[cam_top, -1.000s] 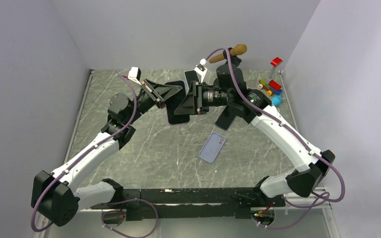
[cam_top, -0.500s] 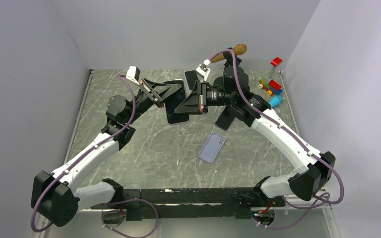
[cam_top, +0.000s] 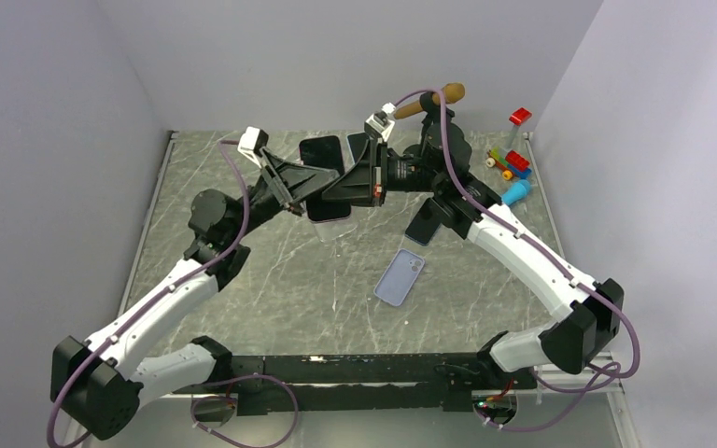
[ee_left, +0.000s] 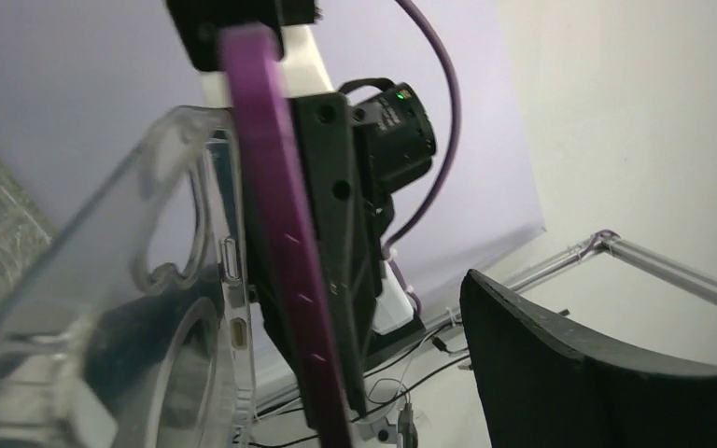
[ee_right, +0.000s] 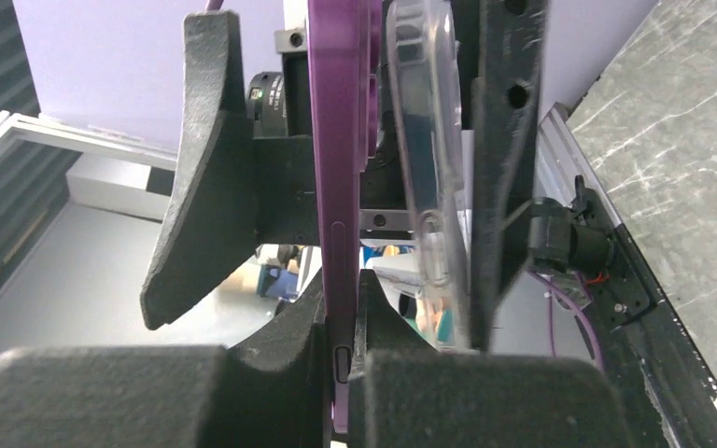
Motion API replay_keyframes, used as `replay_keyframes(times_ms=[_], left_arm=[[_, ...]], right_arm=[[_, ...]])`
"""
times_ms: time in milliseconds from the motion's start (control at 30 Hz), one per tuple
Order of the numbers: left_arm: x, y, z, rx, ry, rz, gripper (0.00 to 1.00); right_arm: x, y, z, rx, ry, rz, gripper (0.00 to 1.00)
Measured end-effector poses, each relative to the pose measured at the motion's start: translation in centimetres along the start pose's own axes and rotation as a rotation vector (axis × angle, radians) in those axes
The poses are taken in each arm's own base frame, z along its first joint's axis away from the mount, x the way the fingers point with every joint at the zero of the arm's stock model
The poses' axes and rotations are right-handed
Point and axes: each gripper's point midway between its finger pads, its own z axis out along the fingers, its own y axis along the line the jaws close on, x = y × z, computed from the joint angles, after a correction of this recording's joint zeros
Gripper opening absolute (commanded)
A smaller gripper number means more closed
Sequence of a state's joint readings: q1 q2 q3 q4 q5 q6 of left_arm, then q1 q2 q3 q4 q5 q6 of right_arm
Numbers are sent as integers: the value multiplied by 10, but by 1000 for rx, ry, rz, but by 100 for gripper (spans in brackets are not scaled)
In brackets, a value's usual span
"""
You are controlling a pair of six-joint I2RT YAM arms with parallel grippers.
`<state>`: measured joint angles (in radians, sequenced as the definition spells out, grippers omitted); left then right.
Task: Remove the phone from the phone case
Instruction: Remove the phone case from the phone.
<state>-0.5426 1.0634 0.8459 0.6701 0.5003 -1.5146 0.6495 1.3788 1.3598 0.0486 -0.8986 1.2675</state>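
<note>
Pale lilac walls (cam_top: 336, 56) enclose a grey-green marbled table (cam_top: 280, 271).

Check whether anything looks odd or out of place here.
The clear case hangs loose beside the phone, mid-air, inside the open left end effector; nothing visibly grips it, so it may drop.

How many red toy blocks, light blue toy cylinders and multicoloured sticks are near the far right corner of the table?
Red plastic toy blocks: 2
Light blue toy cylinder: 1
Thin stick of green, yellow and orange pieces: 1
Total: 4
</note>
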Motion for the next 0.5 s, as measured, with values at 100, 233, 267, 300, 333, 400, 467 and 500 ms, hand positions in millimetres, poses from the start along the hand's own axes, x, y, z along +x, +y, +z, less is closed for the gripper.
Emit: replay_keyframes(times_ms=[100, 233, 267, 300, 333, 400, 467, 500], left_arm=[[5, -11, -7, 27, 13, 20, 92], [9, -13, -12, 45, 23, 26, 72], [9, -11, -12, 42, 22, 19, 71], [9, -8, -12, 38, 23, 11, 71], [9, -5, -13, 34, 23, 2, 71], [10, 0, -14, 21, 21, -13, 70], [10, 7, -17, 2, 17, -27, 71], [10, 12, -19, -13, 13, -35, 73]], right_arm=[[-1, -1, 1, -8, -2, 18, 0], [-2, 0, 2, -18, -5, 27, 0], [-1, 0, 2, -19, -4, 26, 0], [-2, 0, 2, -17, -5, 25, 0], [-2, -2, 2, -12, -6, 23, 0], [-1, -8, 2, 10, -8, 23, 0], [-1, -16, 2, 39, -11, 26, 0], [-1, -20, 2, 58, -12, 26, 0]])
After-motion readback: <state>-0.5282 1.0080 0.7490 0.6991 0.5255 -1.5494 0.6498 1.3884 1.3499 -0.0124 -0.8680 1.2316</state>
